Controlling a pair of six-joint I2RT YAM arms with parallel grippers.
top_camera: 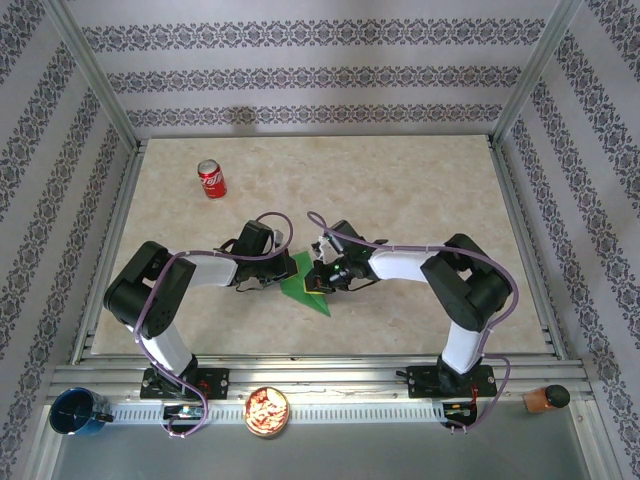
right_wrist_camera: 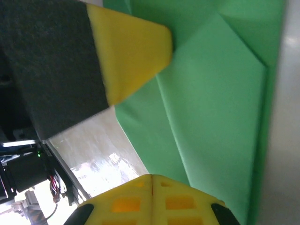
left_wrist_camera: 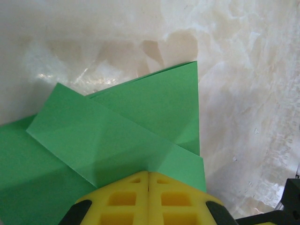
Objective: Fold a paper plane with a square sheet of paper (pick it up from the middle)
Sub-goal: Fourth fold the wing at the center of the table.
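My read is that we're mid-crease here. The thin bright green sheet of paper point(left_wrist_camera: 140, 117) lies flat on the pale marbled worktop point(left_wrist_camera: 248, 93). It's partly folded, with a diagonal flap laid across it right in front of the left tool point(left_wrist_camera: 148, 183). That tool is clenched, yellow tips together with nothing between them, and it looks to be pressing down on the sheet's near edge. The right tool point(right_wrist_camera: 151, 187) is clenched and empty too, with the sheet just ahead of it and off to its right.

How I'd do this step: one tool is the paperweight, the other is the iron. Pin with the left, pressing straight down with no sideways shove, or the sheet will probably skate on that smooth top. Then run the right tool's closed tips along the fold line, from the pinned end outward, low and slow. Check that the flap edges line up before flattening, since a crooked crease likely means a crooked nose.

On the views, the left wrist camera gives you the flap's outline nice and clean. The right wrist camera gives you the left tool's yellow-and-black finger point(right_wrist_camera: 131, 51) coming in above-left of the right tool, at the sheet's edge. I can't tell if it's actually touching. The overhead camera gives the layout: both tools nose to nose over the sheet, and a red soda can point(top_camera: 211, 179) standing well beyond the left tool.
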